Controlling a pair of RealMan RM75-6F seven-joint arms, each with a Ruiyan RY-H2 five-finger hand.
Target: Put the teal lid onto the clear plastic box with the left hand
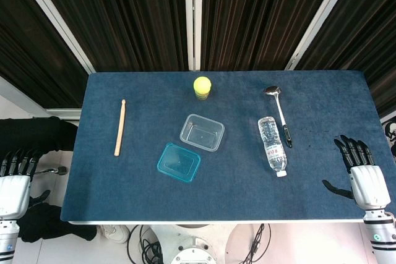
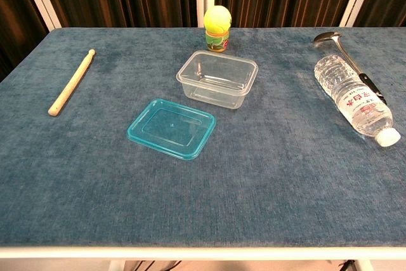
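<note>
1. the blue cloth-covered table (image 1: 322, 97) is taking up most of both views, and everything that matters is sitting near its middle.
2. the right hand (image 1: 364, 174) is hovering at the table's right edge, fingers apart and holding nothing, well apart from the box and lid.
3. the left hand (image 1: 17, 180) is waiting off the table's left edge, low beside the near corner, fingers apart and gripping nothing. it is showing only in the head view.
4. the water bottle (image 2: 355, 98) is lying on its side to the right, cap toward the robot, with a ladle (image 2: 342, 52) just beyond it; neither is lying on the left hand's way in.
5. the clear plastic box (image 2: 217, 79) is sitting open and upright at the centre, with a small jar with a yellow ball-shaped top (image 2: 216, 28) standing behind it.
6. the teal lid (image 2: 171, 127) is lying flat just in front of the box on its left-hand side, close to it; whether the corners are touching i cannot tell. its long axis is running roughly left to right, slightly skewed. it is lying to the right of and a little ahead of the left hand's fingers, so i am judging that this hand will be reaching rightward across bare cloth to get it. of the two hands, neither is looking clearly nearer.
7. the wooden stick (image 2: 72, 82) is lying on the left side, farther back than that path, probably out of the way.
</note>
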